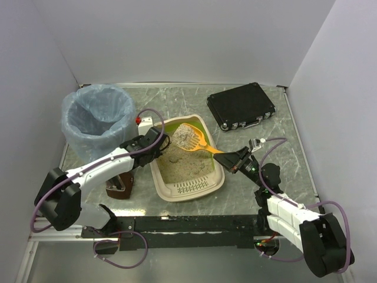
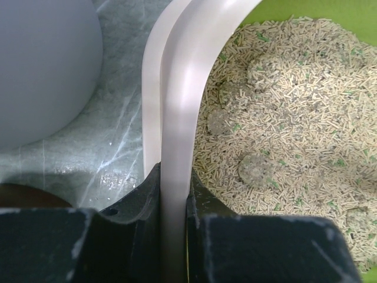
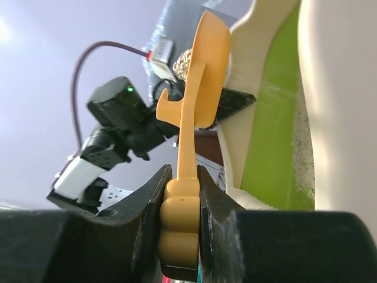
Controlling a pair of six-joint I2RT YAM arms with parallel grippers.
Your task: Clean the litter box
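1. The litter box point(image 1: 189, 188) sits mid-table on the marbled tabletop point(image 1: 177, 97), its slotted grille end towards the arm bases.
2. The left gripper point(image 1: 158, 141) is clamped on the box's left rim. In the left wrist view the pale rim point(image 2: 182, 88) runs up between the dark fingers point(image 2: 132, 230), whose lower parts are cut off by the frame edge.
3. The right gripper point(image 1: 228, 159) grasps the orange litter scoop point(image 1: 197, 140) by its handle. The scoop head lies over the far half of the box and carries a heap of granules. We cannot tell whether it touches the litter below.
4. The right wrist view shows the scoop point(image 3: 200, 88) edge-on, so its load is mostly hidden.
5. Rounded clumps point(image 2: 256, 168) sit in the granules; from above they are too small to make out.
6. The bin with a blue bag point(image 1: 97, 118) stands just beside the box's far left corner.
7. A brown object point(image 1: 121, 186) lies partly under the left arm; we cannot identify it.
8. A black case point(image 1: 241, 106) rests far right, apart from the box.
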